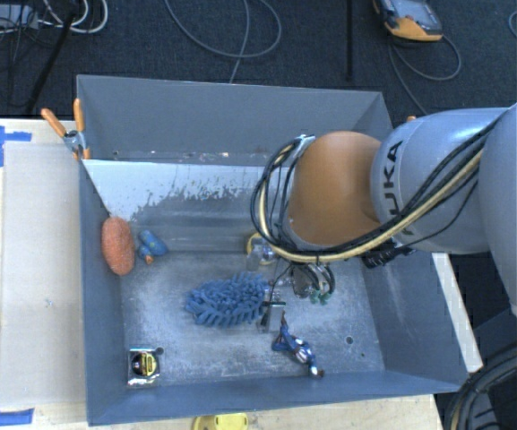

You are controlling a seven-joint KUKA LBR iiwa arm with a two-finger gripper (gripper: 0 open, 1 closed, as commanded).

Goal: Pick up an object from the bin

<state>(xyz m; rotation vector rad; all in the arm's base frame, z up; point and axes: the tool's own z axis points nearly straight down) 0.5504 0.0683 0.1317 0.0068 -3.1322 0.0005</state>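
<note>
Several loose things lie in the grey metal bin [186, 133]; nothing lifted yet, so grasp and lift remain. Gripper [271, 310] hangs mid-floor beside a blue nubby rubber mat [222, 301], on its side toward the bin's right wall; clenched or released, cannot tell.

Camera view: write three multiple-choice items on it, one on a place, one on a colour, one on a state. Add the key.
1. Where in the bin does the tape measure lie?
A. Lower left corner
B. Middle of the floor
C. Against the back wall

2. What colour is the oval lump by the left wall?
A. Green
B. Orange
C. White

3. How is the blue brush placed?
A. Lying on the floor
B. Hanging over the rim
C. Stacked on the tape measure

Key: 1 A, it sits at the floor's lower left. 2 B, it is plainly orange. 3 A, it lies mid-floor beside the gripper.
</note>
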